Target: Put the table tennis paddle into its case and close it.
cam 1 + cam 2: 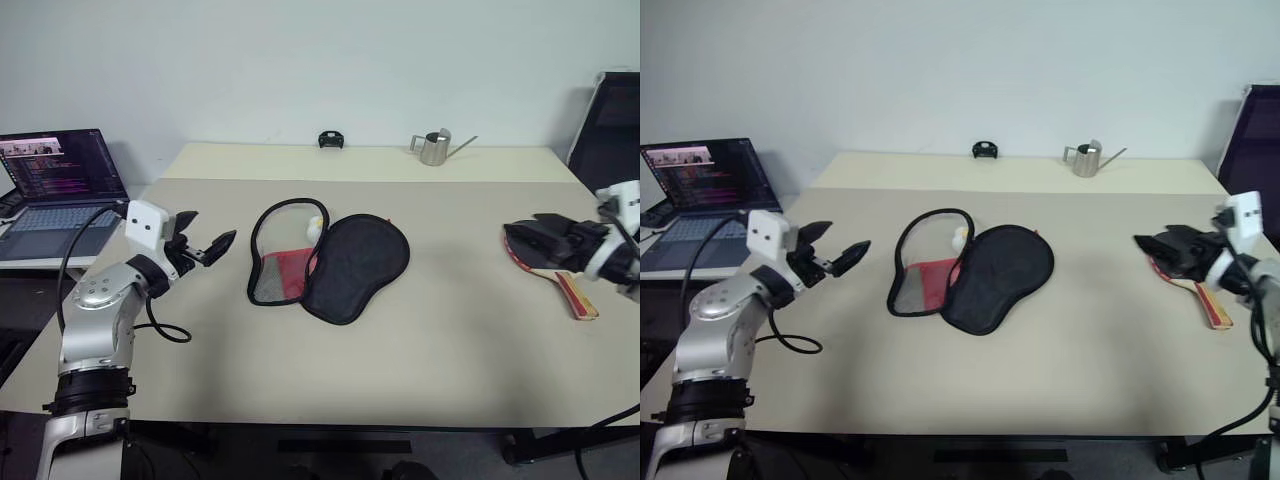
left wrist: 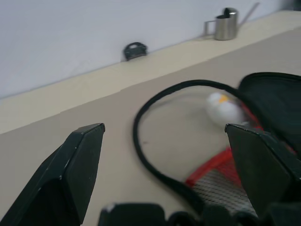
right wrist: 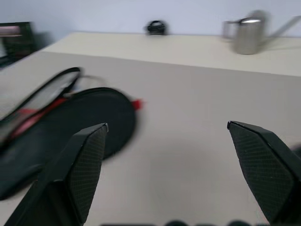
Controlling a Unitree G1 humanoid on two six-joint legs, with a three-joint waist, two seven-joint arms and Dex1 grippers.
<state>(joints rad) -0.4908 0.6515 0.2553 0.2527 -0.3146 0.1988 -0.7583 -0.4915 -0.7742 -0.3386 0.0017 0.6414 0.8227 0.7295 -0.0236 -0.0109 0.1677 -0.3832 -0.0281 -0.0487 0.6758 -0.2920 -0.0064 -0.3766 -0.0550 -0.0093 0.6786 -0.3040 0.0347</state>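
Observation:
The case (image 1: 355,265) lies unzipped in the middle of the table, its black flap folded out to the right, and the mesh-and-red half (image 1: 283,272) to the left. A small white ball (image 1: 314,230) rests inside it. The table tennis paddle (image 1: 578,295) lies near the right edge, its striped handle toward me and its head partly hidden. My right gripper (image 1: 545,238) is open, level over the paddle's head and pointing left. My left gripper (image 1: 212,232) is open, level and left of the case, aimed at its rim (image 2: 155,155). Neither holds anything.
An open laptop (image 1: 60,180) sits on a low stand to the left. A metal watering can (image 1: 435,148) and a small black object (image 1: 331,139) stand on the far table. A dark chair (image 1: 615,120) is at the right. Bare tabletop (image 1: 330,370) lies in front of the case.

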